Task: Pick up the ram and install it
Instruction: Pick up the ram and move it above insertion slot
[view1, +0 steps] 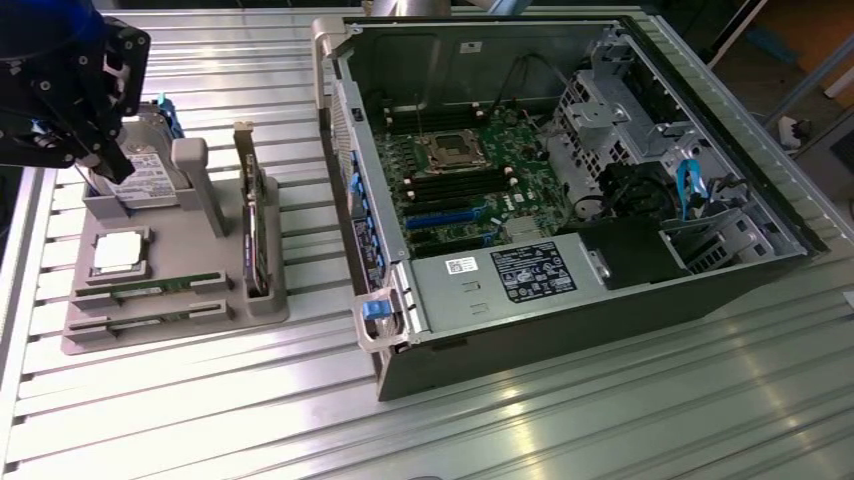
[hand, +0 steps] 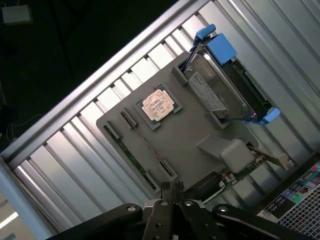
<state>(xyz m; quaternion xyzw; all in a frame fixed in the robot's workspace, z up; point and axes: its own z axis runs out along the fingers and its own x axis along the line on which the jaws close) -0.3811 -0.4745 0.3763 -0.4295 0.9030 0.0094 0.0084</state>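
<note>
Exterior view: the ram (view1: 158, 287) stands on edge in a slot of a grey holder (view1: 160, 307), just beside a square processor chip (view1: 118, 250) that lies flat in its own recess. At the holder's far end a silver hard drive (view1: 140, 168) with blue clips leans in its cradle. An expansion card (view1: 254, 230) with a metal bracket stands upright along the side toward the exterior view's right.

The black pincer (view1: 110, 160) hangs over the hard-drive end of the holder, apart from the ram. In the wrist view its fingertips (hand: 166, 192) are pressed together with nothing between them.

To the exterior view's right of the holder an open computer case (view1: 400, 60) lies on its side, its green motherboard (view1: 461, 185) exposed. Holder and case both rest on a ribbed aluminium counter (view1: 601, 420).
</note>
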